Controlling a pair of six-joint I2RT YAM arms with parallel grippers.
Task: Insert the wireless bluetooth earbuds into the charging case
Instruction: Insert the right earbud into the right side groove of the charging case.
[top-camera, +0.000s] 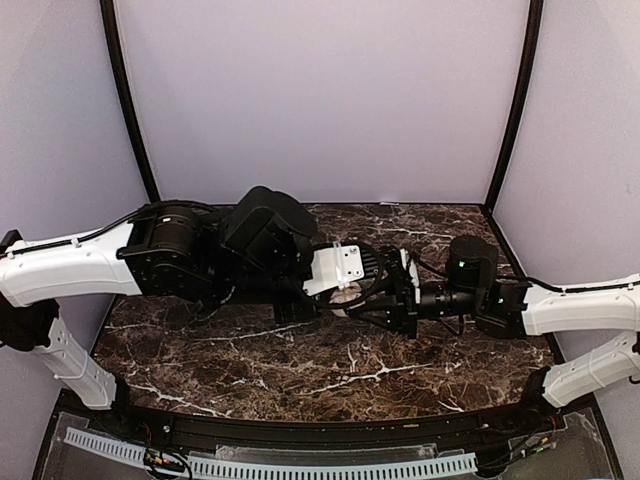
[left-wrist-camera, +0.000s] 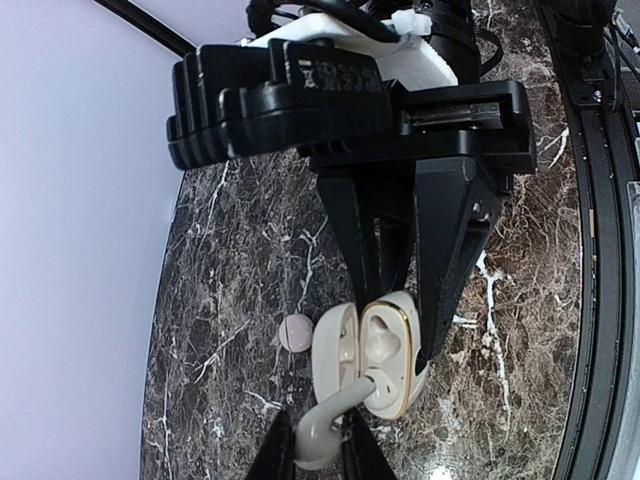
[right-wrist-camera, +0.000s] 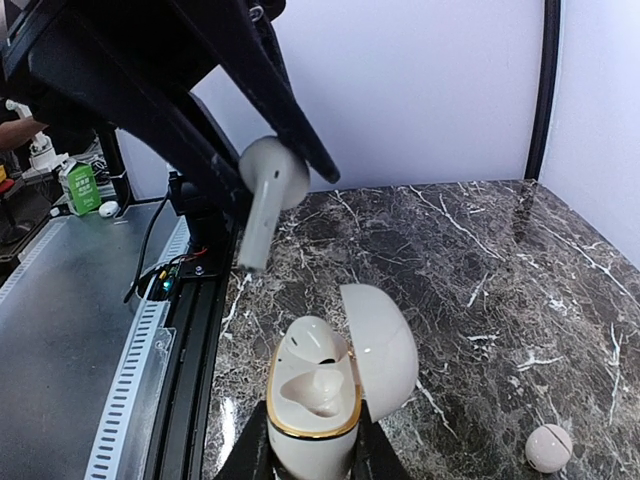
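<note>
A small round pale pink object (right-wrist-camera: 549, 447) lies on the dark brown, white-veined marble surface (top-camera: 300, 370); lavender walls (top-camera: 320, 90) fill the upper frame.

Charging case (top-camera: 345, 298), table (top-camera: 300, 370) middle: overhead, mostly hidden beneath left arm (top-camera: 260, 250) and right arm (top-camera: 440, 295); right gripper (right-wrist-camera: 310, 455) fingers cut off by wrist view's bottom edge.

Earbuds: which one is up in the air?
The earbud pinched by the left fingers, stem pointing down above the open charging case. The other earbud appears already tucked inside that case, held by the right fingers.
</note>
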